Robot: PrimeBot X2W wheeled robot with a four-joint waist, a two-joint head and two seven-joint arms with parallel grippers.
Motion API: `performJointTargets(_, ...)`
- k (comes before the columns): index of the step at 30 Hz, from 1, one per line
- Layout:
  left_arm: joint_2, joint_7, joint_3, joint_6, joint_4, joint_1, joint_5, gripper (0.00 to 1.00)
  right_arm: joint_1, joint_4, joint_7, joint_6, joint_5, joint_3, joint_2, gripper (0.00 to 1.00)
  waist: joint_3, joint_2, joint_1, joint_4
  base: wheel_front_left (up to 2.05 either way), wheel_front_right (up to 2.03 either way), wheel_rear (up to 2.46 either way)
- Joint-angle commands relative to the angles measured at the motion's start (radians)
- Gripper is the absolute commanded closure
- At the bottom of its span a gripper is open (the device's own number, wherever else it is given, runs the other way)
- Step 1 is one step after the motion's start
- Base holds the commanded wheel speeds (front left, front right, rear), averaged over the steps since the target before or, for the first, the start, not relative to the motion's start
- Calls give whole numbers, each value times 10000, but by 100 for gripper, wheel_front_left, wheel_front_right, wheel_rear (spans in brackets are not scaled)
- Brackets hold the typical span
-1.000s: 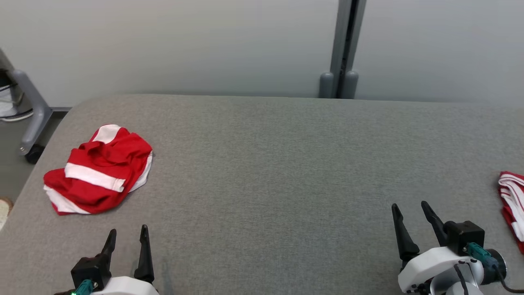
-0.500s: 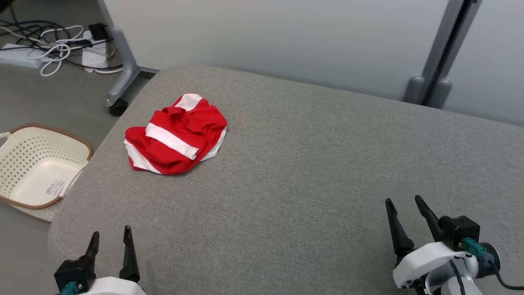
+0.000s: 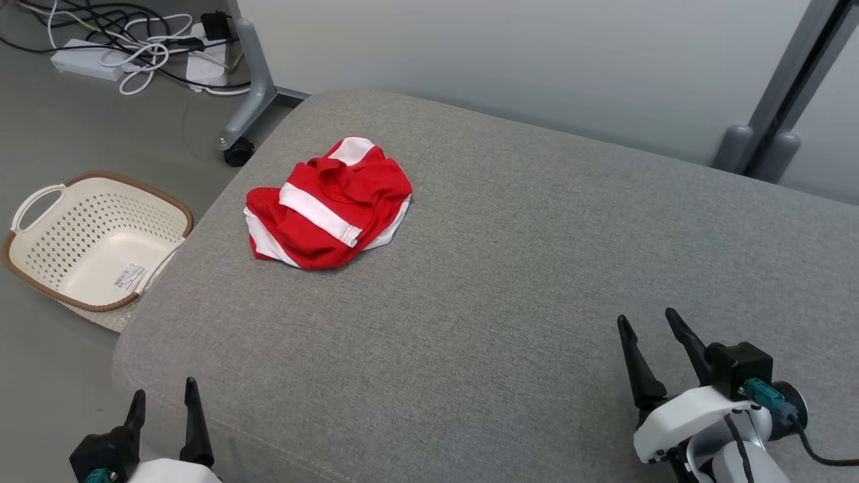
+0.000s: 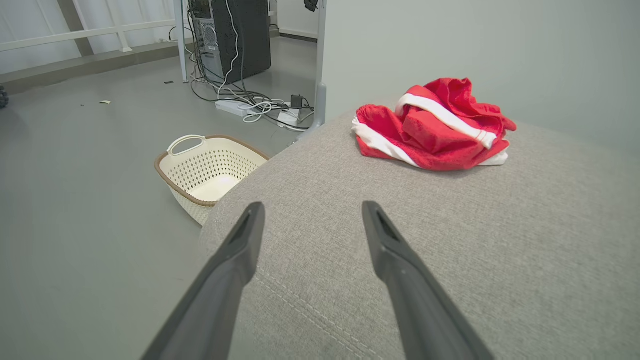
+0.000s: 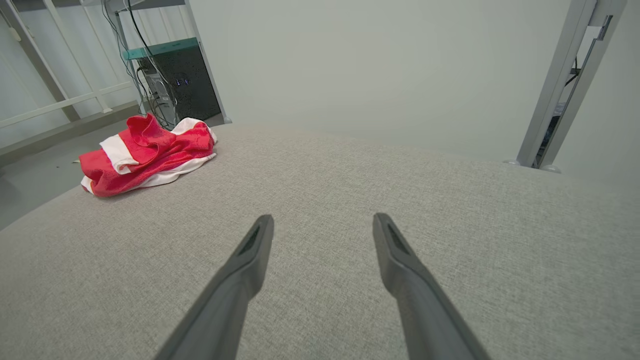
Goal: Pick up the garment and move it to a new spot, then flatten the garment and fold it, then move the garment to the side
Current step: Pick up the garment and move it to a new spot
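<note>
Red-and-white garment [image 3: 329, 204] is lying crumpled far left, near the table [image 3: 503, 282] edge; my left gripper [image 3: 165, 389] and right gripper [image 3: 647, 316] are hanging open, empty. I am fearing a sloppy grab pushing it into the basket [image 3: 40, 265].

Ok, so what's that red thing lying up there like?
The garment is soft-looking red cloth with wide white stripes. It is crumpled into a loose, lumpy heap, not flat and not folded. It lies near the far left corner of the grey padded table, and the table is all that touches it.
</note>
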Motion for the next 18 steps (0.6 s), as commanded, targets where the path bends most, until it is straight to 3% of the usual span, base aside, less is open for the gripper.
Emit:
performJointTargets(1,35,4,60,-55,85,-199,-78,0,-157,-14,3,-3,-117,9,-78,0,107,0,0,-216,0,0,0)
performJointTargets(13,55,2,714,-538,1544,-2460,-261,0,-877,-389,3,-3,-677,246,-216,0,1567,0,0,-1522,0,0,0)
performJointTargets(18,553,2,911,-704,2474,-4001,104,0,-1359,-789,3,-1,-700,589,-363,0,2348,0,0,-2129,0,0,0)
